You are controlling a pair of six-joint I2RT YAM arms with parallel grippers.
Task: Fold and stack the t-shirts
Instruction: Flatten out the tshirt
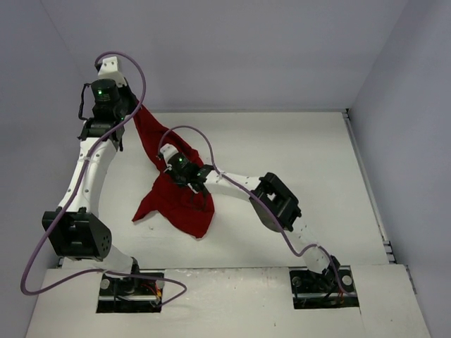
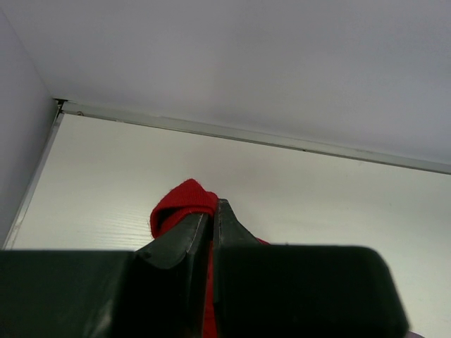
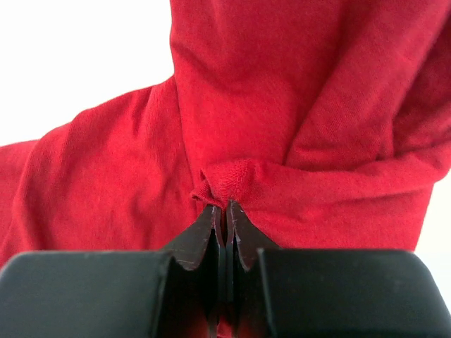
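Left gripper clamped on the t-shirt, held high over the far-left corner of the table; in the left wrist view the left gripper has its jaws pressed together, and a red bunch of the t-shirt sticks out past the tips on the left side.

Right gripper is also pinched on cloth, lower down, around the middle of the garment; in the right wrist view the right gripper has its jaws closed on a small puckered fold, and the t-shirt fills most of the view behind it.

T-shirt location: left-centre of the table; dark red, plain, wrinkled. A narrow band of it runs diagonally from the left gripper down to the right gripper; below the right gripper the rest fans out into a rough triangle on the table surface, one point to the left, one toward the near edge. It's bunched, not flat; can't tell which part (sleeve, hem, collar) either gripper has.

Left arm rises along the left side, elbow low near its base; right arm reaches diagonally from its base at near right across to the shirt. Purple cable loops over the left arm; a similar one trails along the right. Table is white, with pale walls around it.
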